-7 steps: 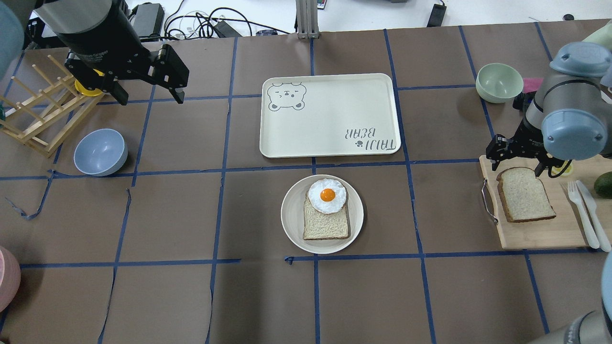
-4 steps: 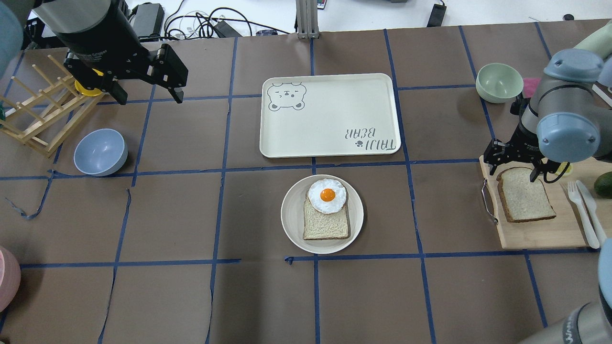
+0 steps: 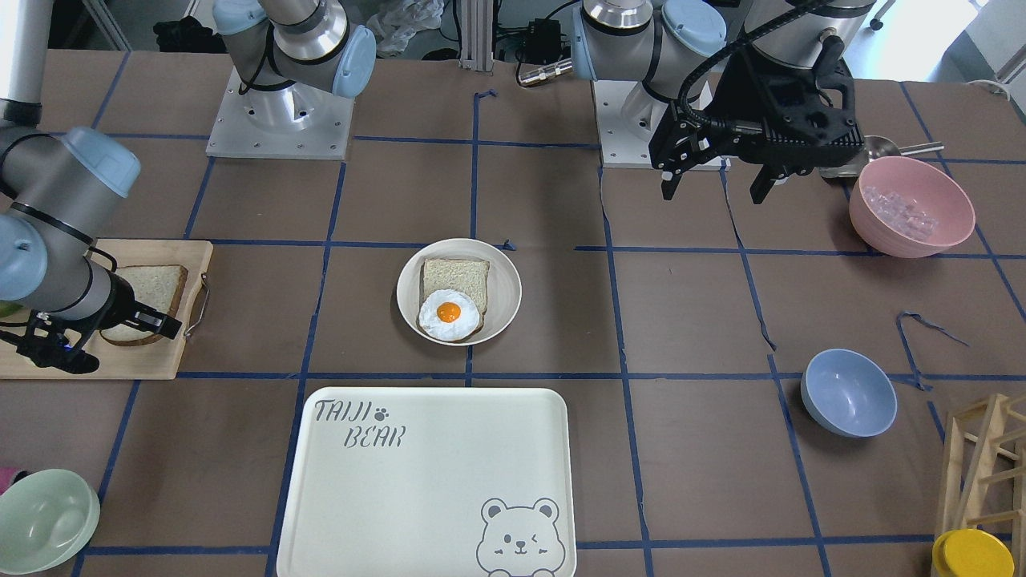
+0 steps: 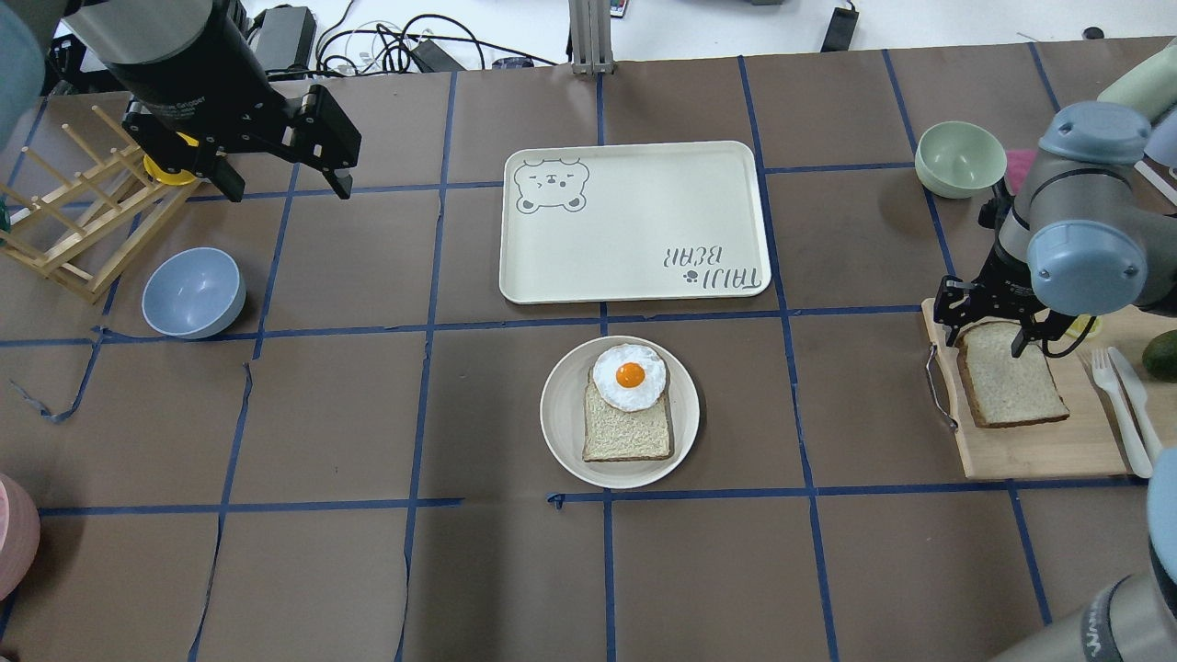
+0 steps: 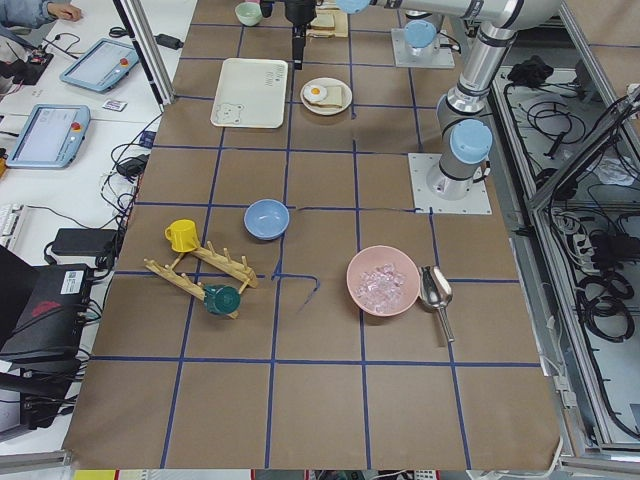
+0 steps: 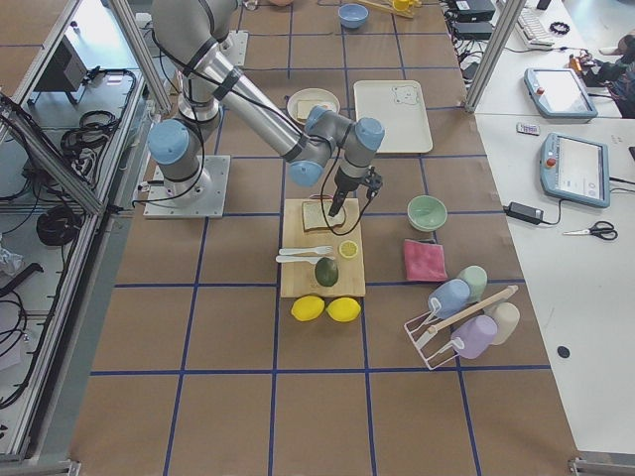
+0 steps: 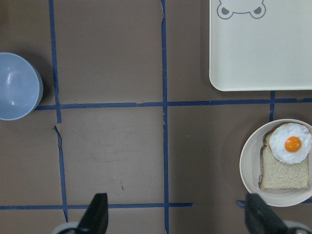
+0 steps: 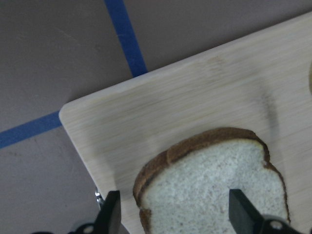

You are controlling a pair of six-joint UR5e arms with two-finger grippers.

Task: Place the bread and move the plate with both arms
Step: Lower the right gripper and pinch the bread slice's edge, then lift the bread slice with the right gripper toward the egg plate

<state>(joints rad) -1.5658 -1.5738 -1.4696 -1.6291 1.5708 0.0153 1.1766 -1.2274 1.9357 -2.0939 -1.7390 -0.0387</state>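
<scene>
Right end effector (image 4: 983,342), jaws apart, is straddling the dark-crusted bread (image 4: 1011,386) for pickup, likely needing to close next; left end effector (image 4: 291,194) is hovering open.

Plate (image 4: 563,414) at centre, tray (image 4: 644,230) just beyond it, bread (image 4: 1011,382) on cutting board (image 4: 1039,455) at far right.

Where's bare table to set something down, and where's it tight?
Bare paper between the blue bowl and the plate, and between the plate and the cutting board. The tray is bare too. Tight: the cutting board, with the bread, fork and open right gripper over it.
</scene>
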